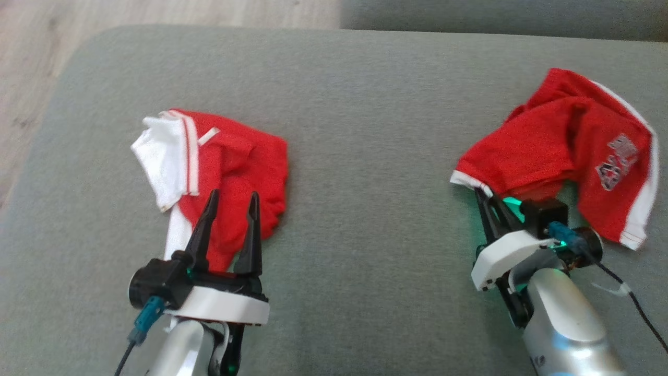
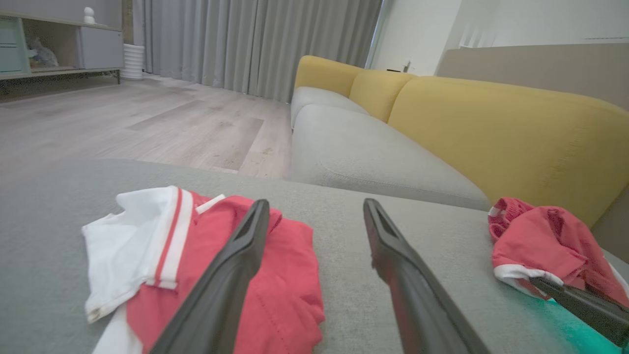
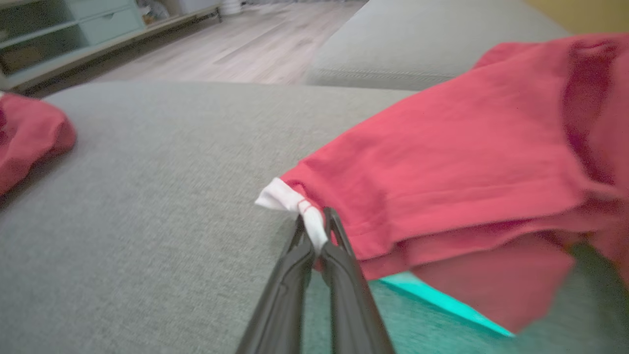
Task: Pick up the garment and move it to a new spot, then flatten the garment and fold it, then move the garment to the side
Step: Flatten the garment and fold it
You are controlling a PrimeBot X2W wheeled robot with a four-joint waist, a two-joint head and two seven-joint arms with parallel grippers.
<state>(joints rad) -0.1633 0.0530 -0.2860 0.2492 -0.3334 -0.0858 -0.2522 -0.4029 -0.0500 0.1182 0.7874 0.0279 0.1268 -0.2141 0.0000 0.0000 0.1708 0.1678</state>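
Observation:
The garment [image 1: 235, 156] lies crumpled on the left of the grey cushion, red with a white sleeve and red-and-white stripe trim; it also shows in the left wrist view [image 2: 285, 275] and at the right wrist view's left edge [image 3: 29, 132]. My left gripper [image 1: 234, 196] is open, its fingers [image 2: 236, 275] spread over the garment's near edge with nothing held. A separate pair of red shorts [image 1: 548, 151] with a white band lies on the right. My right gripper [image 1: 488, 201] is shut on the white corner of the shorts [image 3: 467, 147], pinched between the fingertips [image 3: 314, 219].
Both pieces lie on a wide grey cushion [image 1: 365, 104], with wooden floor [image 1: 42, 31] beyond its far left edge. A yellow sofa back [image 2: 491, 128] rises behind. A black cable [image 1: 636, 308] trails from my right wrist.

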